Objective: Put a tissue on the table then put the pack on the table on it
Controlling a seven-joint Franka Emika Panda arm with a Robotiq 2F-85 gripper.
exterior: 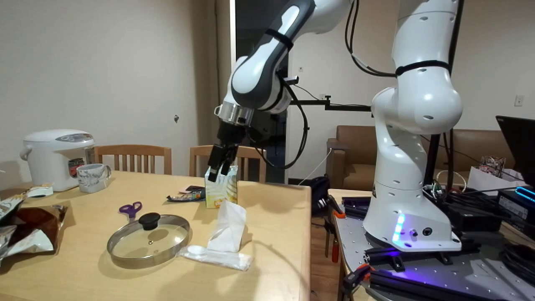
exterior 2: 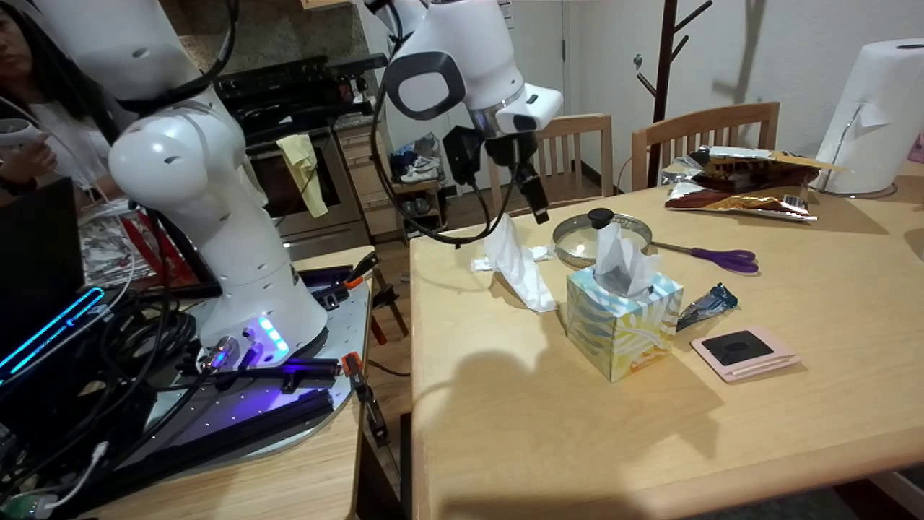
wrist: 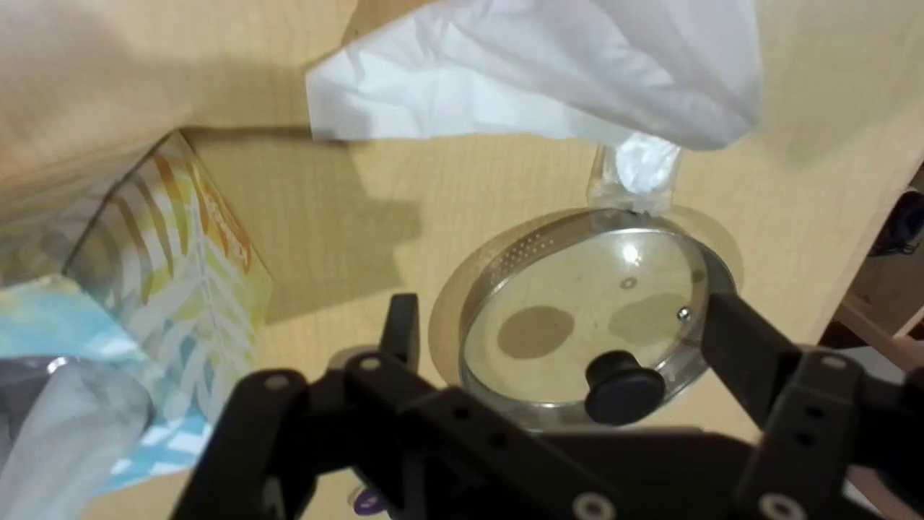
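Gripper [wrist: 564, 332] near, apart, empty. In an exterior view, pack [exterior: 217, 257] right of lid [exterior: 149, 241]: pinch mid-length, ease onto tented tissue [exterior: 228, 230].

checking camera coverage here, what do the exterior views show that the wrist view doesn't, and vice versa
Only the exterior views: the robot base and brown foil bag, in both; each in a single exterior view, an electric pot and a paper towel roll.
Only the wrist view: no extra object I can name, just a look down through the open end effector at the glass lid.
Shared: that lid, end effector, tissue, pack, tissue box, table and, partly, scissors.
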